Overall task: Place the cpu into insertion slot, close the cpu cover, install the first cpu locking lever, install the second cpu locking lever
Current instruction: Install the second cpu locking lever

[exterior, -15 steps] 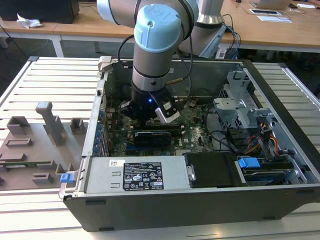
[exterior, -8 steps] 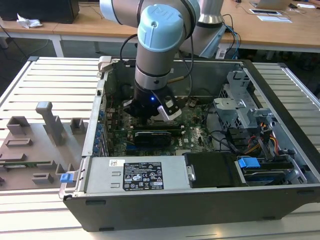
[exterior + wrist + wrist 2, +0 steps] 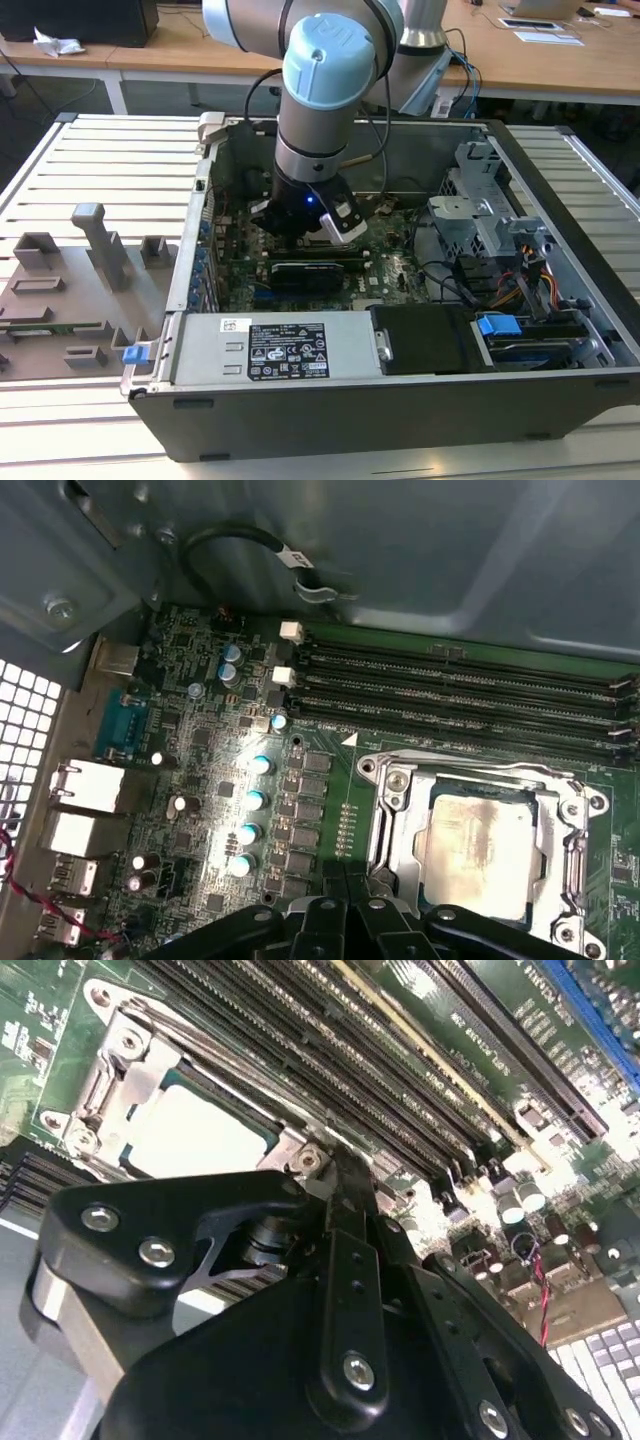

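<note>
Silvery-grey cpu (image 3: 478,848), grey cpu cover (image 3: 560,825), green motherboard (image 3: 200,770), black end effector (image 3: 335,1185).

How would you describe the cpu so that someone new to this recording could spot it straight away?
Start at the open computer case and find the green motherboard on its floor. Beside the long black memory slots sits a square grey metal cpu cover, closed down. The cpu is the flat silvery square showing through its window, unlike the dark parts around it.
</note>
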### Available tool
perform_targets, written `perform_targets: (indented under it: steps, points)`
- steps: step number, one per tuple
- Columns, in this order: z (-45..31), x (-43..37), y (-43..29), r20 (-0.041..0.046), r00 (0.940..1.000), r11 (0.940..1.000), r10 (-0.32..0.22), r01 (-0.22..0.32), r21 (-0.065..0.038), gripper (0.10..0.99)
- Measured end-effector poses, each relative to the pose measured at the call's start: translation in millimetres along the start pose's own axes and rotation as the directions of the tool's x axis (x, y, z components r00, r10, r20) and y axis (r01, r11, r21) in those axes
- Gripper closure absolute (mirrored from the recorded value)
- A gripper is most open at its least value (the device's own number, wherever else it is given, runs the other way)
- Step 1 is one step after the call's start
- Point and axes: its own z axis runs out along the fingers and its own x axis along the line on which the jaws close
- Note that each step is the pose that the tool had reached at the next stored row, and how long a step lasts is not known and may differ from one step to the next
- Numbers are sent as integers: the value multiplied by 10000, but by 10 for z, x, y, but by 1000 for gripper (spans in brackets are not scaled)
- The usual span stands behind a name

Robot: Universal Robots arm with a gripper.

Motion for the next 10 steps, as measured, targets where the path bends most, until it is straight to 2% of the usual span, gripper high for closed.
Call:
perform_targets:
  steps: [1, 2, 10]
  points:
    - [-2, 19, 2, -29, 10000, 10000, 14, -13, 92, 980]
    - [-9, 28, -2, -45, 10000, 9999, 27, -26, 114, 980]
    - [-12, 29, -1, -50, 10000, 9999, 29, -28, 119, 980]
